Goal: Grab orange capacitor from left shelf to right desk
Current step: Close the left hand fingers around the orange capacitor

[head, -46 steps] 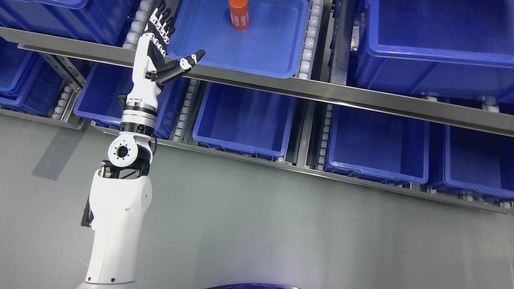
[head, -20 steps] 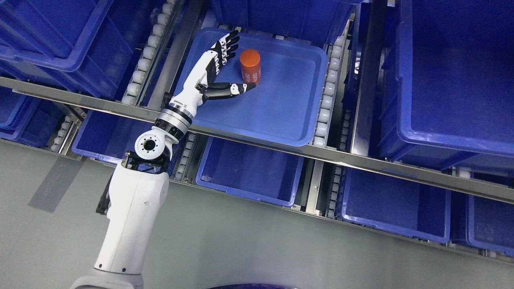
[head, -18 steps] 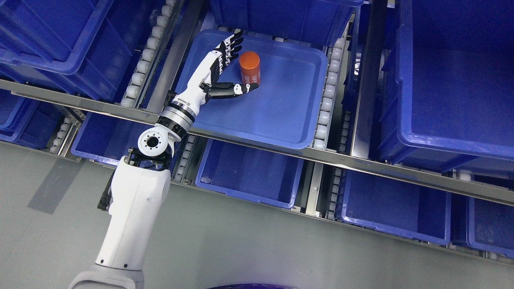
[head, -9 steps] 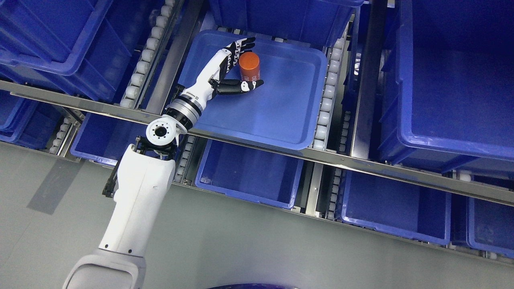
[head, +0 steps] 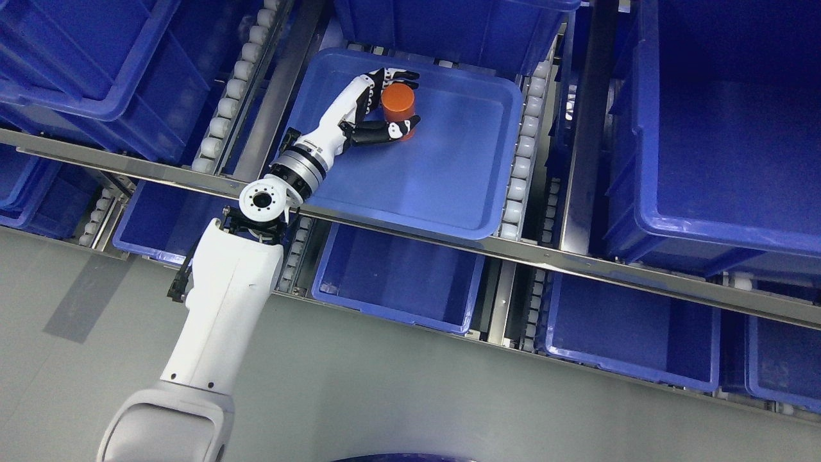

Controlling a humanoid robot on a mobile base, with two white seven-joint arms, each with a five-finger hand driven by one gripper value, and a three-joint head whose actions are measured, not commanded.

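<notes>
An orange capacitor (head: 398, 102), a short upright cylinder, stands in the shallow blue tray (head: 449, 186) on the upper shelf level. My left hand (head: 392, 101) reaches into the tray from the lower left. Its fingers (head: 401, 75) curl over the far side of the capacitor and the thumb (head: 392, 130) is at its near side, and the hand is still closing on it. The capacitor still rests on the tray floor. The right arm does not show.
Deep blue bins (head: 725, 128) fill the shelf to the right and above (head: 449, 25), and more sit on the lower level (head: 397, 282). A steel shelf rail (head: 577, 260) crosses in front of the tray. White roller tracks (head: 523, 147) flank the tray. Grey floor lies below.
The camera tilted up early on. Since then my left hand slid forward to the capacitor, and its spread fingers and thumb have begun to close around it.
</notes>
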